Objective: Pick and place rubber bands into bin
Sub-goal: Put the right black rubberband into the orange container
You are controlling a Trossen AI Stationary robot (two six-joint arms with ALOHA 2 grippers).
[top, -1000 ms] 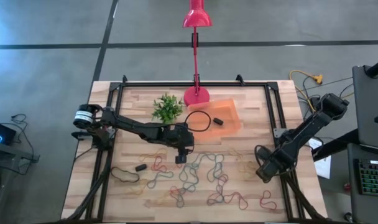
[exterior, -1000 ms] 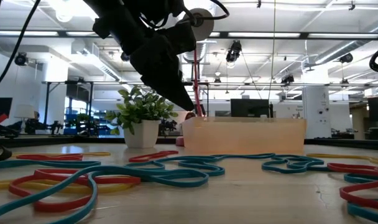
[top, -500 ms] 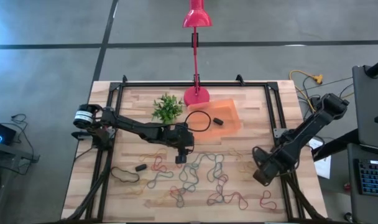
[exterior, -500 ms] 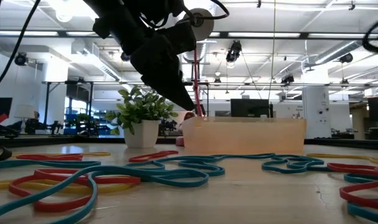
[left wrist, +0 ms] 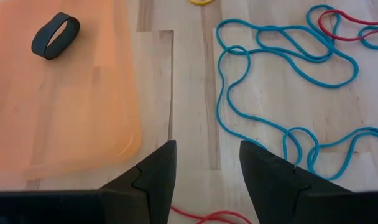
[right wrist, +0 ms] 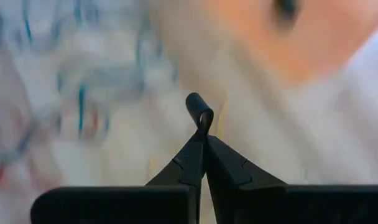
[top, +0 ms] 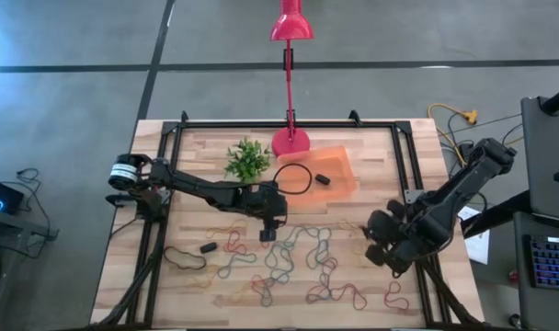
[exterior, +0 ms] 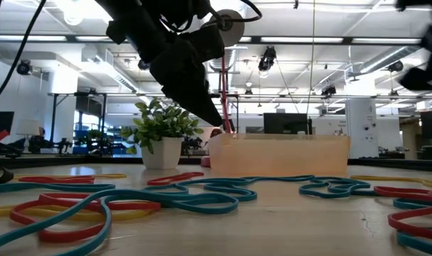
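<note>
The right pincer [top: 382, 246] has swung inward over the table [top: 371, 147], pressed together on a black rubber band [right wrist: 200, 111]. The left pincer [left wrist: 204, 163] hangs spread beside the orange bin [top: 327, 172]; loose rubber bands [top: 298, 257] lie between the two.

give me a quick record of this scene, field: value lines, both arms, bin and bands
left gripper: open, empty, over bare wood beside the bin
right gripper: shut on a small black band, over the table's right side
bin: orange tray by the lamp base, one small black band inside
loose bands: blue, red and others scattered on the table's near half
plant: left of the lamp base
</note>
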